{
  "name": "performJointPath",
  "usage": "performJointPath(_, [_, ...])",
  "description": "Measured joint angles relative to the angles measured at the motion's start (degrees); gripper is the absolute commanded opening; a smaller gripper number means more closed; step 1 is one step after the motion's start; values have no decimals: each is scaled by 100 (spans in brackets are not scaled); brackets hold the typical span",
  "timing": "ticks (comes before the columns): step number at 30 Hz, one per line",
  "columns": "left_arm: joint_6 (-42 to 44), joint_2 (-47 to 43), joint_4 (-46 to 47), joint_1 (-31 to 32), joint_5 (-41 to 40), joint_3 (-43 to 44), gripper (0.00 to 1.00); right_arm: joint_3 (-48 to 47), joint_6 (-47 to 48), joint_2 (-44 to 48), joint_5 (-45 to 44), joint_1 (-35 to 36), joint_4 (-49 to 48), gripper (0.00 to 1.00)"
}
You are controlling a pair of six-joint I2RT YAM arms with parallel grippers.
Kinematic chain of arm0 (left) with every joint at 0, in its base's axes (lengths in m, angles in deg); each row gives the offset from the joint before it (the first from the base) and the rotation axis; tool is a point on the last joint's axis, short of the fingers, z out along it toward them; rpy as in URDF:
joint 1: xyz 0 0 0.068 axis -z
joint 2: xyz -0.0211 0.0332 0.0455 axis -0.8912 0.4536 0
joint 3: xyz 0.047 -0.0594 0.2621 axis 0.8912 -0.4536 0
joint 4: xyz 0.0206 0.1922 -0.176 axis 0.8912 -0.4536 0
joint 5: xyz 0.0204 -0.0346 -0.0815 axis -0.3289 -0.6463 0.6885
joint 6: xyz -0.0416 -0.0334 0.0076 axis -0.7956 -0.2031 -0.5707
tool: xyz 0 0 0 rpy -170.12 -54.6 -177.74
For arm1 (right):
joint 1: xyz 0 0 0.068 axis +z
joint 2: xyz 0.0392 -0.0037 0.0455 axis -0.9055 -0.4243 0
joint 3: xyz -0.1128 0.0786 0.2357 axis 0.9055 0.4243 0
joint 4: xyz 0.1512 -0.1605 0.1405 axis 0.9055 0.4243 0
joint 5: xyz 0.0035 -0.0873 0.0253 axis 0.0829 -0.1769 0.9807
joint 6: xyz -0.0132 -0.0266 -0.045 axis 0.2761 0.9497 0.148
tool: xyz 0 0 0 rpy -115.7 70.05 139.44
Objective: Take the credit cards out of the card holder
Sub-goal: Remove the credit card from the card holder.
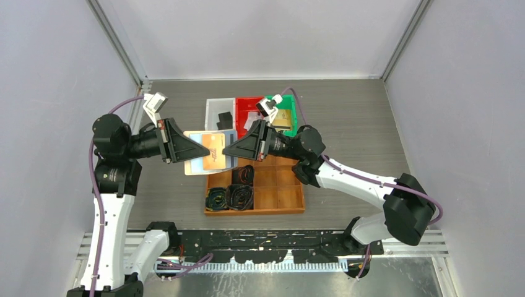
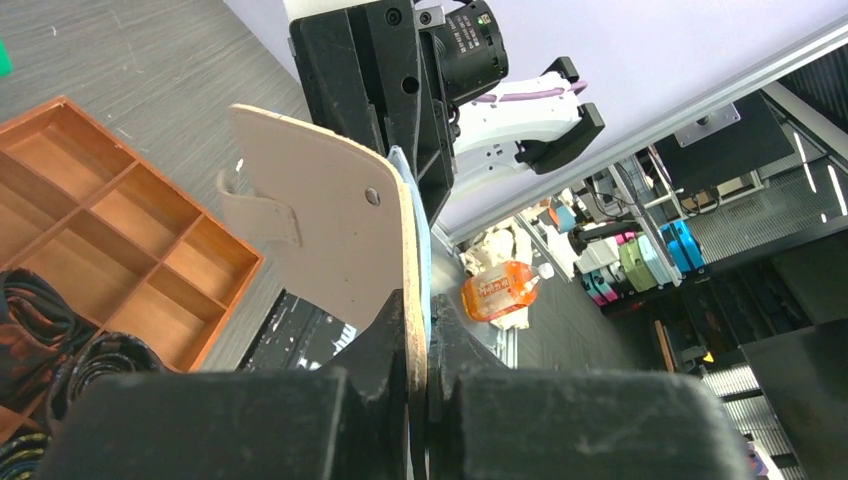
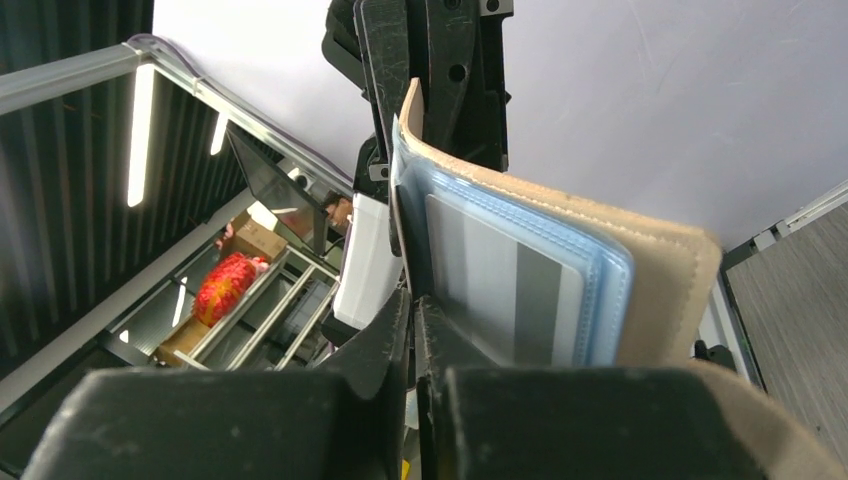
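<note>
The open tan card holder (image 1: pixel 195 138) hangs between the two hands, with the left hand (image 2: pixel 418 310) clamped on one edge, the right hand (image 3: pixel 412 305) pinched on the edge of a gold credit card (image 1: pixel 213 156) face-up between them, and a wooden tray (image 1: pixel 272 185) below.

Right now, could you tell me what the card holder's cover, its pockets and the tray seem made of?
Card holder cover: likely leather or a synthetic, matte tan surface. Pockets: clear soft plastic, bluish, glossy. Tray: wood, visible grain, orange-brown.
</note>
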Motion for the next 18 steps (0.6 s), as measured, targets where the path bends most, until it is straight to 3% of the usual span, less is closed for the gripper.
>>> performJointPath(2, [17, 0, -4, 0, 0, 2, 0, 22, 13, 13, 2, 7, -20, 1])
performJointPath(15, [39, 0, -63, 0, 0, 15, 0, 566, 146, 459, -229, -11, -70, 1])
performJointPath(18, [42, 0, -70, 0, -2, 37, 0, 566, 146, 461, -247, -11, -74, 11])
